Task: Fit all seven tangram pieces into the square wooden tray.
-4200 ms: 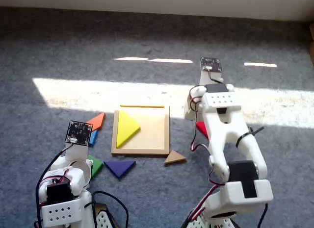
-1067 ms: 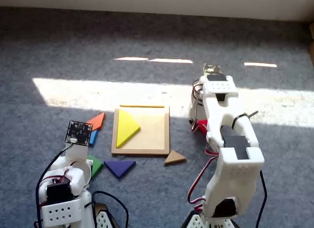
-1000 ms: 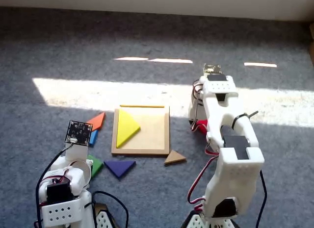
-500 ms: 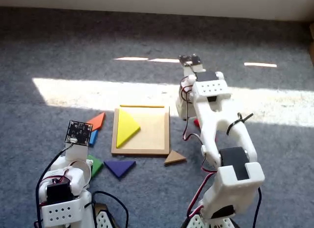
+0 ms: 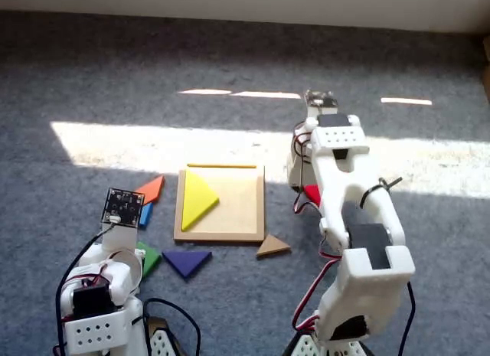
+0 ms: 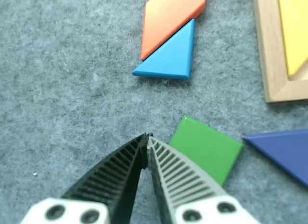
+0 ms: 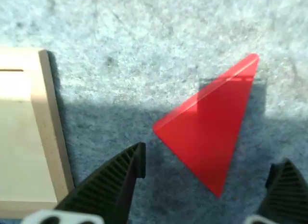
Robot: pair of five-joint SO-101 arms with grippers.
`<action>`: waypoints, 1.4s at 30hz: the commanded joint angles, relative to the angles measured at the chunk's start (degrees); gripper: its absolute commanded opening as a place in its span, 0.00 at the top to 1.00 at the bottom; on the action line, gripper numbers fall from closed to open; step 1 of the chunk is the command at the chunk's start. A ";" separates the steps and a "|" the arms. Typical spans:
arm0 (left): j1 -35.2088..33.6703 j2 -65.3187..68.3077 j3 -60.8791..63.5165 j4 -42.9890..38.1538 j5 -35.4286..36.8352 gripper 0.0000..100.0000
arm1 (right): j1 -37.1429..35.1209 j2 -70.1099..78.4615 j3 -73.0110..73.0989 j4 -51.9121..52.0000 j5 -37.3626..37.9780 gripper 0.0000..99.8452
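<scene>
- Grey carpet (image 5: 92, 73) covers the floor, and a band of sunlight (image 5: 107, 145) crosses it beyond the square wooden tray (image 5: 243, 207).
- A yellow triangle (image 5: 197, 199) lies in the tray's left half.
- Left of the tray lie an orange parallelogram (image 5: 151, 188), a light blue triangle (image 5: 145, 213), a green square (image 5: 150, 259) and a dark blue triangle (image 5: 187, 260) (a tan triangle (image 5: 272, 246) sits off its near right corner).
- Right of the tray, the red triangle (image 7: 211, 123) lies beneath the right gripper (image 7: 211, 161), whose jaws are spread wide.
- The left gripper (image 6: 147, 139) is pressed together, empty, just beside the green square.
</scene>
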 commanded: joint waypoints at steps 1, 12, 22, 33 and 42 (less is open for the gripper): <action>-0.66 -1.27 1.19 0.35 0.35 0.99 | 1.10 4.70 -2.42 -0.48 -0.44 0.61; -0.66 -1.27 1.19 0.35 0.35 0.99 | 0.84 8.92 -8.40 -0.22 -0.79 0.61; -0.66 -1.27 1.19 0.35 0.35 0.99 | 1.10 8.84 -10.77 -0.57 -3.96 0.61; -0.66 -1.27 1.19 0.35 0.35 0.99 | 1.10 9.10 -12.09 -0.57 -5.89 0.61; -0.66 -1.27 1.19 0.35 0.35 0.99 | 1.45 9.19 -11.91 -0.48 -5.89 0.61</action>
